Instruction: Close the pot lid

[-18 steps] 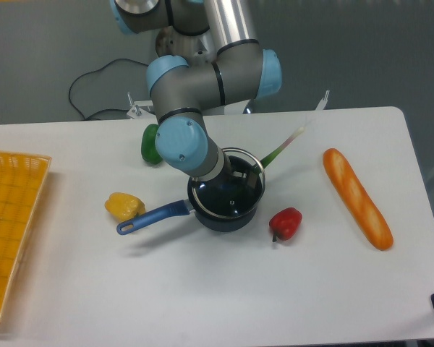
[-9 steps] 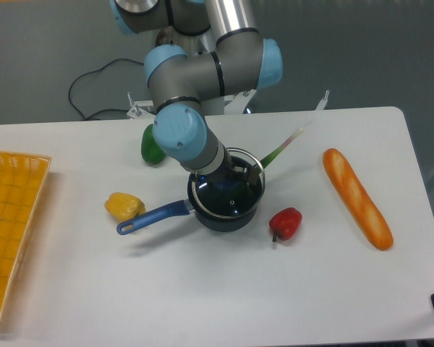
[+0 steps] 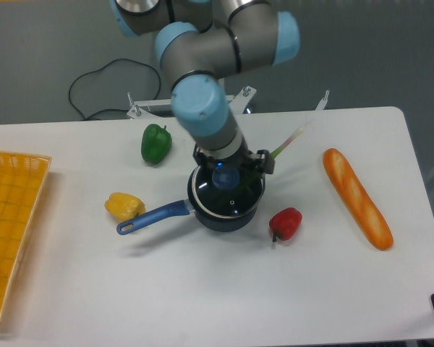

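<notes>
The dark navy pot (image 3: pixel 227 211) stands at the table's middle, its long blue handle (image 3: pixel 153 216) pointing left and toward the front. The glass lid (image 3: pixel 235 199) lies slightly tilted on the pot, its metal rim propped up by the green onion. Its blue knob (image 3: pixel 223 177) shows just below my wrist. My gripper (image 3: pixel 231 163) hangs straight over the back half of the lid, and its dark fingers (image 3: pixel 265 164) stand spread above the knob without pinching it. The gripper looks open.
A green pepper (image 3: pixel 155 143) lies behind and left of the pot, a yellow pepper (image 3: pixel 124 206) by the handle, a red pepper (image 3: pixel 285 223) at the pot's right. A bread loaf (image 3: pixel 356 197) lies far right, a green onion (image 3: pixel 288 142) sticking out from under the lid at the back right, a yellow basket (image 3: pixel 7 224) at the left edge.
My arm swung to the right and turned over the pot. The lid sits on the pot as before, and the fingers, already open, have risen off the knob.
</notes>
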`<state>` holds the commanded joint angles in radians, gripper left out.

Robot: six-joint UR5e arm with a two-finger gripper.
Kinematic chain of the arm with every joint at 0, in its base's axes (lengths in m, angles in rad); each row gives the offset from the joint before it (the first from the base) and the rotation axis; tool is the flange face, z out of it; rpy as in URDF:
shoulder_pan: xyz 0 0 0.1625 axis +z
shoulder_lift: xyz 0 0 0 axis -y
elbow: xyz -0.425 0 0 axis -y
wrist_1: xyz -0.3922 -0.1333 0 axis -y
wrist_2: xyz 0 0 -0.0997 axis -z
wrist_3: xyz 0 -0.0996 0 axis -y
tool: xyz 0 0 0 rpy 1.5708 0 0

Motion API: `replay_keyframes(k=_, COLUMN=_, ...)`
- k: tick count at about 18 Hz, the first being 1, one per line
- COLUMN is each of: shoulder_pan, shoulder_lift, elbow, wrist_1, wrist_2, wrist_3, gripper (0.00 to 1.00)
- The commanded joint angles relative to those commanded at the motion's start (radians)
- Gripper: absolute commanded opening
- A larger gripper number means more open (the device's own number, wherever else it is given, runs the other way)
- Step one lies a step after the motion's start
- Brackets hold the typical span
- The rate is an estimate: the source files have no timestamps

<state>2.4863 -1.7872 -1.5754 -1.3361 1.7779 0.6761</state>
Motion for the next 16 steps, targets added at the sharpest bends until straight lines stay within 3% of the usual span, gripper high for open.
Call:
replay_keyframes(k=5, shoulder_pan=0.121, shoulder_lift=0.005, elbow=0.021, wrist_1=-0.002, wrist_2=-0.029, wrist_3=0.135, gripper=1.0)
replay_keyframes(k=8, shoulder_pan=0.184, shoulder_lift=0.005, elbow=0.026, wrist_1=0.006, wrist_2=-0.029, wrist_3=0.317, gripper=1.0)
replay_keyframes(k=12, shoulder_pan=0.271, shoulder_lift=0.002, elbow=0.026, wrist_1=0.078, wrist_2=-0.081, wrist_3=0.498, gripper=1.0)
replay_keyframes(k=16, shoulder_pan=0.397, shoulder_lift=-0.014, elbow=0.026, wrist_1=0.08, wrist_2=-0.178, wrist_3=0.832, gripper=1.0)
